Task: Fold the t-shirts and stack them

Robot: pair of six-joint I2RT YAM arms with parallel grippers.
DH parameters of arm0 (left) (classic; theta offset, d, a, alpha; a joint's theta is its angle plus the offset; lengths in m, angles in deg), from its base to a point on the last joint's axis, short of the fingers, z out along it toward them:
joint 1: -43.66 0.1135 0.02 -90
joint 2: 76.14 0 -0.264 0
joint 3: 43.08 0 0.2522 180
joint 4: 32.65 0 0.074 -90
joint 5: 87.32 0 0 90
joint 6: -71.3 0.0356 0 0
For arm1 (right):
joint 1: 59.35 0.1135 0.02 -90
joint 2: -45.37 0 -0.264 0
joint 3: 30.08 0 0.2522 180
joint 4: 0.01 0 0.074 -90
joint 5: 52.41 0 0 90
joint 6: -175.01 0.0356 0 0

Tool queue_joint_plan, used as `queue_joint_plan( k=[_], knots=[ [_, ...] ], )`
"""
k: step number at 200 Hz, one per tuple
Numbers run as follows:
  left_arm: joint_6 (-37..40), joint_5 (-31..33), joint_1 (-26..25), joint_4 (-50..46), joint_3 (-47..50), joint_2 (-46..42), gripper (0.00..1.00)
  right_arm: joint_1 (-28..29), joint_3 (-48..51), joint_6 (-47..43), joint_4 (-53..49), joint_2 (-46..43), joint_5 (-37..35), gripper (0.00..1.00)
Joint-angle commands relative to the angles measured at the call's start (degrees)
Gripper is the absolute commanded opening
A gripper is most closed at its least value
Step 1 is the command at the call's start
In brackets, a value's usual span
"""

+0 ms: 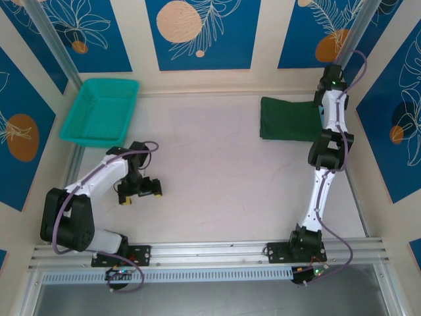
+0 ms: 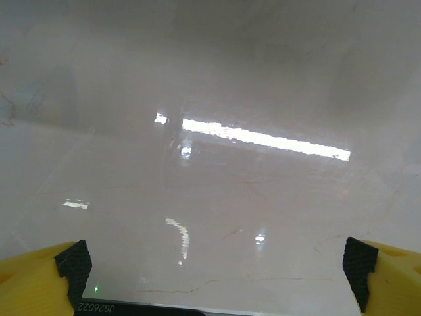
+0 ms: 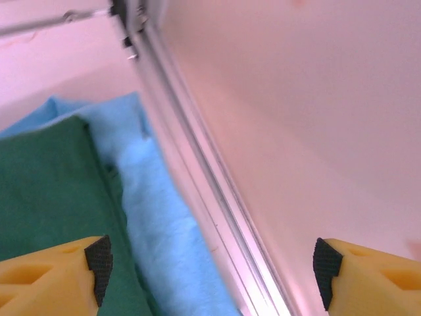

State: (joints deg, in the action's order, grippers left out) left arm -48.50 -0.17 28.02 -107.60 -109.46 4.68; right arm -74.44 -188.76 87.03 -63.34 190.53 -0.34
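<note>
T-shirts (image 1: 289, 118) lie stacked at the far right of the table (image 1: 217, 191), just short of the back wall. Nearest, on the left side, the left gripper (image 1: 139, 189) is over bare tabletop. Its yellow fingers (image 2: 39, 276) with black pads are spread wide and grip nothing.

Farther back, the right arm (image 1: 325, 151) stretches along the table's right edge, and in the top view part of it covers the pile's right end. The right gripper (image 3: 210, 273) hangs over that end, its jaws wide apart and closed on nothing. Below it the dark green shirt (image 3: 46, 178) rests on top of the sky-blue shirt (image 3: 158, 217). The blue edge pokes out from under the green, just beside an aluminium rail (image 3: 197, 171).

Seen from above, the green rectangle has its long axis running left to right, parallel to the back wall. At the far left corner stands a teal mesh basket (image 1: 79, 131), well apart from the shirts, which both lie on the table outside it.
</note>
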Motion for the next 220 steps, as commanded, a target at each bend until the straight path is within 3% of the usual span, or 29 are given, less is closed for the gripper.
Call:
queue_joint_plan(
  k=[1, 19, 57, 65, 82, 110, 137, 167, 193, 220],
  knots=[
    [0.6, 0.0, 0.3, -2.4, -2.4, -0.9, 1.0, 1.0, 2.7, 11.3, -2.2, -7.0, -0.9, 0.82],
    [0.0, -0.9, 0.1, -2.1, -3.8, -2.9, 1.0, 2.7, 17.2, 17.4, 1.3, -17.1, 4.6, 0.82],
    [-2.0, -1.0, -2.5, -0.8, -5.6, -10.5, 1.0, 7.7, 58.3, 27.0, 23.5, -47.0, 13.8, 0.82],
    [-1.6, -0.9, -3.2, 0.0, -5.8, -12.9, 1.0, 8.8, 66.4, 28.7, 28.3, -52.8, 15.8, 0.99],
    [-0.6, 1.5, -4.5, 1.9, -6.5, -18.7, 1.0, 11.7, 78.2, 30.7, 34.5, -63.8, 17.4, 0.99],
    [0.2, 10.1, -5.5, 5.1, -4.6, -31.1, 1.0, 19.9, 87.1, 25.1, 34.1, -76.6, 15.2, 1.0],
    [1.0, 17.3, -5.5, 11.4, 5.2, -48.7, 1.0, 28.1, 93.6, 20.7, 29.4, -86.6, 7.8, 1.0],
    [1.5, 26.5, -5.5, 16.4, 14.1, -63.4, 1.0, 31.4, 106.4, 16.2, 35.7, -98.0, 6.9, 1.0],
    [3.0, 31.9, -5.5, 20.2, 17.2, -62.9, 1.0, 30.6, 114.9, 14.7, 45.0, -100.6, 8.6, 1.0],
    [8.0, 35.1, -5.5, 28.5, 17.1, -51.6, 1.0, 28.1, 116.0, 16.6, 50.3, -93.4, 8.6, 1.0]
  ],
)
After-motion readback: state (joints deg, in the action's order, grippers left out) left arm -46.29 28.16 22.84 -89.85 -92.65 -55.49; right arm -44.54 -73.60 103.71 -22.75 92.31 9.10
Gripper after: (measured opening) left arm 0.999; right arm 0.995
